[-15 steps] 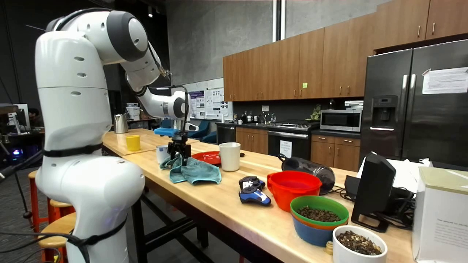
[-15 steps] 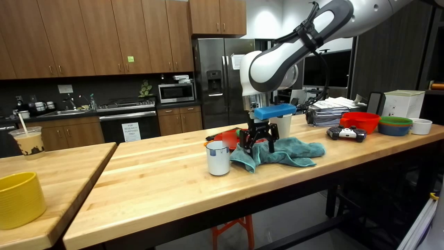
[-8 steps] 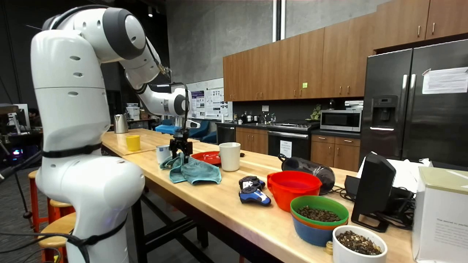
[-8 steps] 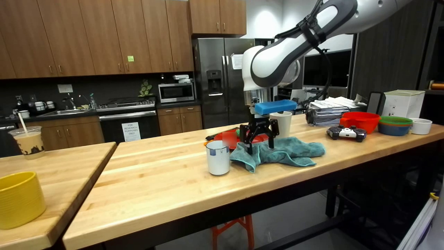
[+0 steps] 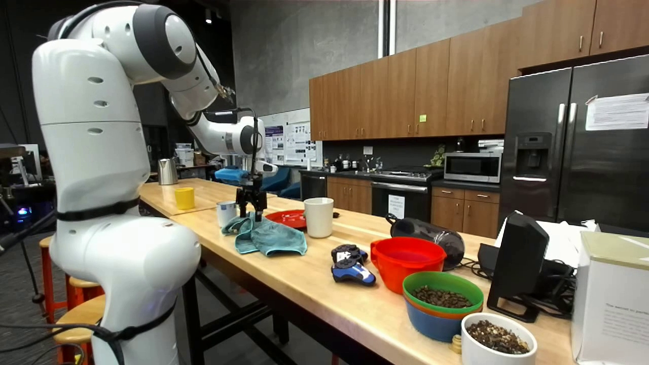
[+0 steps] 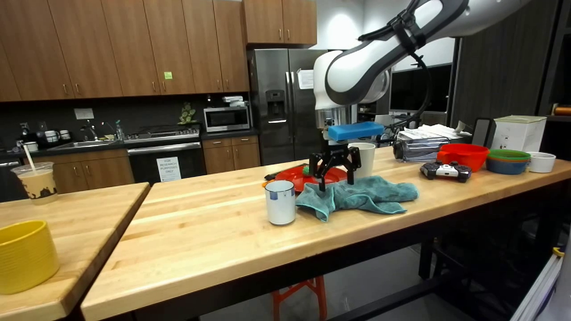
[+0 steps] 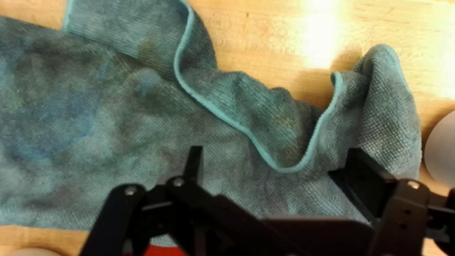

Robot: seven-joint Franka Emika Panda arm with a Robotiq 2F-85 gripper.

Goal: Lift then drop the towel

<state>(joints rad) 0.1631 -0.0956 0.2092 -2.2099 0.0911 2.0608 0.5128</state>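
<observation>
Hand (image 6: 336,186) over towel (image 6: 370,194); sign (image 6: 168,169): "RESEARCH PURPOSES"

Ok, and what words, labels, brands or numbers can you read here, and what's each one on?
"FOR RESEARCH PURPOSES ONLY": sign on the oven door.
"The secret to perf", cut off at the picture's edge: white box.
Too small or blurred to read: smaller lines on that box, paper on the fridge, wall posters, sheet above the sink.
</observation>
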